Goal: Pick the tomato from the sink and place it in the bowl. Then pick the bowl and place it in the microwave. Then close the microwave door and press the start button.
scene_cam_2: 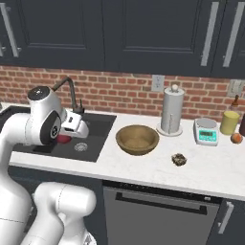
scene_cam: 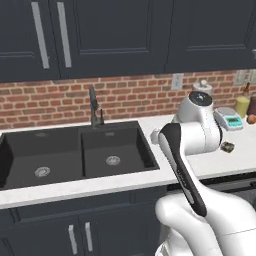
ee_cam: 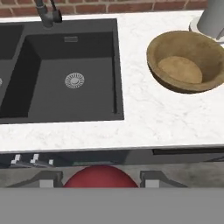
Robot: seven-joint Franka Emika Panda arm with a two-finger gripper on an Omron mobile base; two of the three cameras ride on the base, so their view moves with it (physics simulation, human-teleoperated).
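The two-finger gripper (ee_cam: pixel 101 179) is clamped on the small glossy red tomato (ee_cam: pixel 101 176), which sits between its dark finger tips at the near edge of the hand view; in the right base view the same red ball (scene_cam_2: pixel 63 139) peeks out under the white wrist, held above the near part of the large dark grey double-basin sink (ee_cam: pixel 70 78). Beyond the hand lies the white marble counter (ee_cam: pixel 144 118), with the sink's right basin and its round silver drain (ee_cam: pixel 74 80) to the left. To the right of the sink, well apart from the tomato, the wide shallow tan wooden bowl (ee_cam: pixel 186 61) stands upright on the counter, its lighter inside bare. Farther back a slim black faucet (scene_cam_2: pixel 72 95) rises behind the sink, and a grey paper-towel holder (scene_cam_2: pixel 171 112) stands just behind the bowl, before the red brick wall (scene_cam_2: pixel 119 91).
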